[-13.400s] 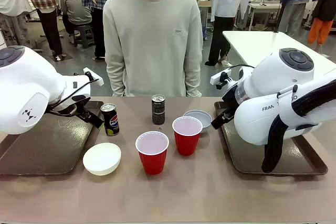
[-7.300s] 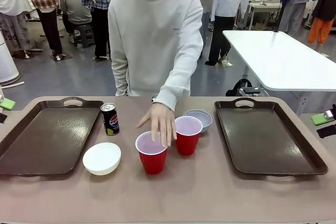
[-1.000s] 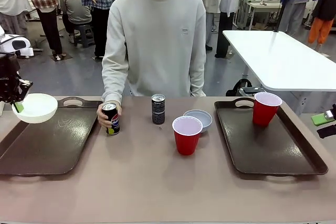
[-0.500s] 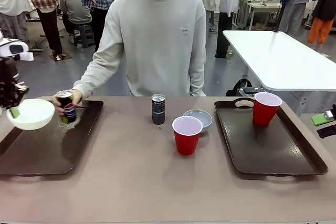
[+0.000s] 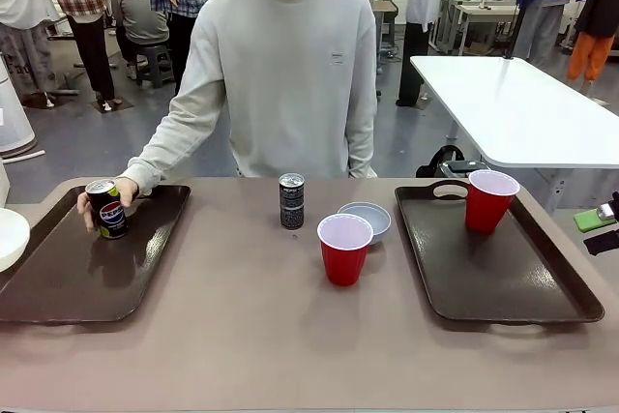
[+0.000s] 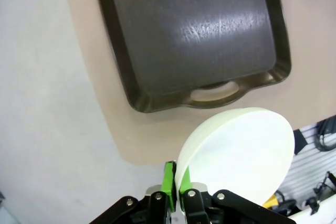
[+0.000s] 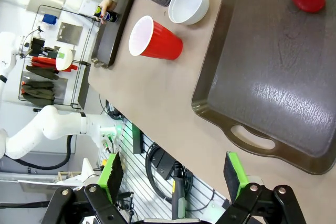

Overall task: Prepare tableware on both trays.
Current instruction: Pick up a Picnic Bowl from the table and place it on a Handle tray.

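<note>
The left gripper (image 6: 176,179) is closed tight, its green pads pinching the rim of the white bowl (image 6: 236,153), one pad inside and one outside. It holds the bowl tilted in the air, outside the rim of the left tray (image 5: 58,282), and in the front view the bowl is cut off by the picture's left edge. The right gripper (image 7: 174,176) hangs with its jaws spread wide and nothing between them, off the near end of the right tray (image 5: 503,278), close to that tray's cut-out handle. At the far side of the table (image 5: 290,345), the person's hand (image 5: 124,191) is wrapped around a Pepsi can (image 5: 105,209), which stands upright on the far part of the left tray. One red cup (image 5: 489,200) stands upright in the far corner of the right tray. The other red cup (image 5: 344,249) stands on the bare table between the trays. Just behind it sits the grey-blue bowl (image 5: 365,219), and the black can (image 5: 291,201) stands near that bowl's left side.
</note>
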